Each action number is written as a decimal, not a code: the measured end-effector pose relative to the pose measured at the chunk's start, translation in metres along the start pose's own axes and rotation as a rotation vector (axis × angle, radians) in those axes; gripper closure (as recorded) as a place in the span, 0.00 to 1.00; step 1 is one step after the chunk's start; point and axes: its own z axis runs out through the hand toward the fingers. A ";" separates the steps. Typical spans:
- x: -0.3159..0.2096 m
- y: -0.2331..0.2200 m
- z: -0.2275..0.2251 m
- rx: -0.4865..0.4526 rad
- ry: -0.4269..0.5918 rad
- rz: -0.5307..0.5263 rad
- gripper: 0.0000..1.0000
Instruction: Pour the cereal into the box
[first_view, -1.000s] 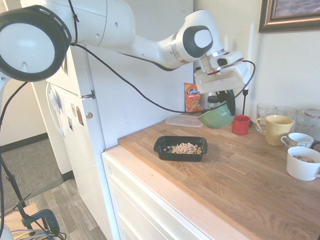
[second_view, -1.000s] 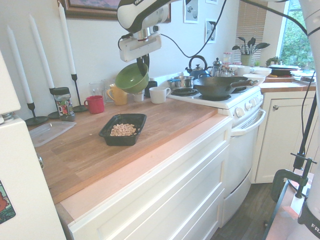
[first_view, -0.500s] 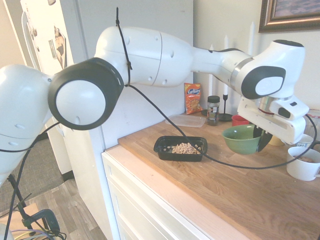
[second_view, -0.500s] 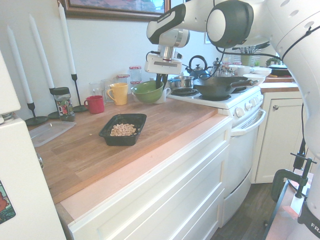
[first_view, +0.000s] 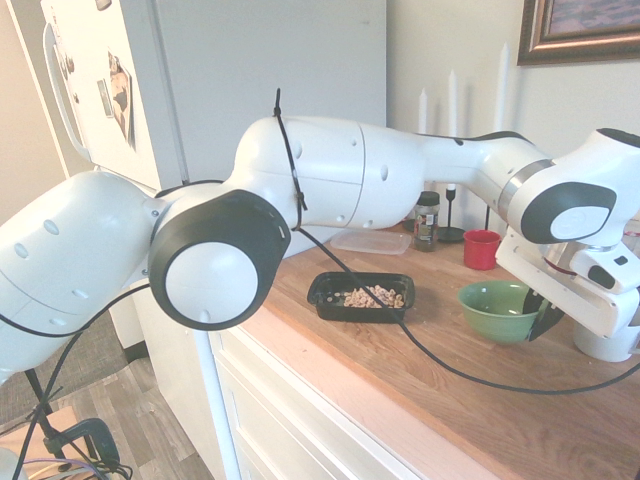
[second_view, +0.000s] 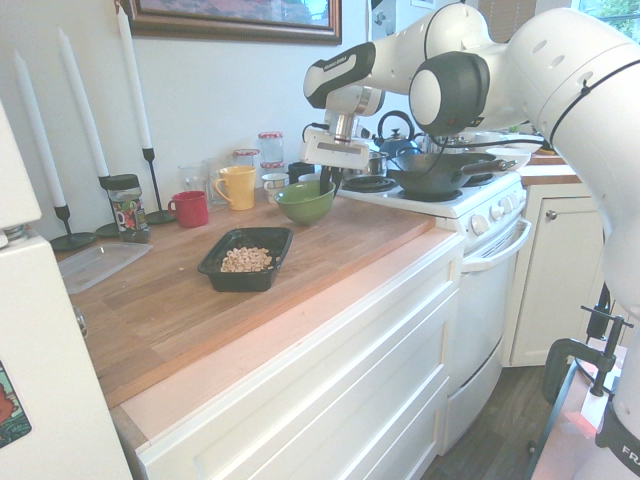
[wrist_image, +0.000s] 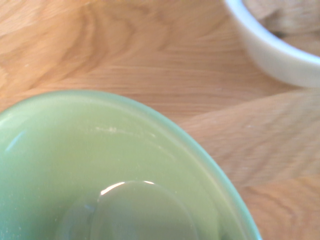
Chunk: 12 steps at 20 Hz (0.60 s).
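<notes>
In the first exterior view, the jaws (first_view: 540, 312) are clamped on the green bowl's (first_view: 499, 311) rim; opening them too high could drop it. In the second exterior view, cereal (second_view: 246, 260) lies in the black tray (second_view: 240, 284), well apart from the jaws. In the wrist view, a white mug (wrist_image: 280, 62) is near the bowl; swinging sideways could knock it.

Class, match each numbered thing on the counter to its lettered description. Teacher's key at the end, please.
1. Cereal
2. Green bowl
3. Red mug
4. Gripper

A. Between the spice jar and the yellow mug
B. Shut on a rim
C. Heaped in the black box
D. Empty inside, upright

Pairs: 1-C, 2-D, 3-A, 4-B
</notes>
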 end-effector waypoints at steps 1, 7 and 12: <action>0.000 0.000 0.002 -0.002 -0.003 -0.001 1.00; -0.002 0.001 0.014 -0.014 -0.023 -0.011 1.00; -0.007 -0.002 0.017 -0.016 -0.025 -0.017 0.00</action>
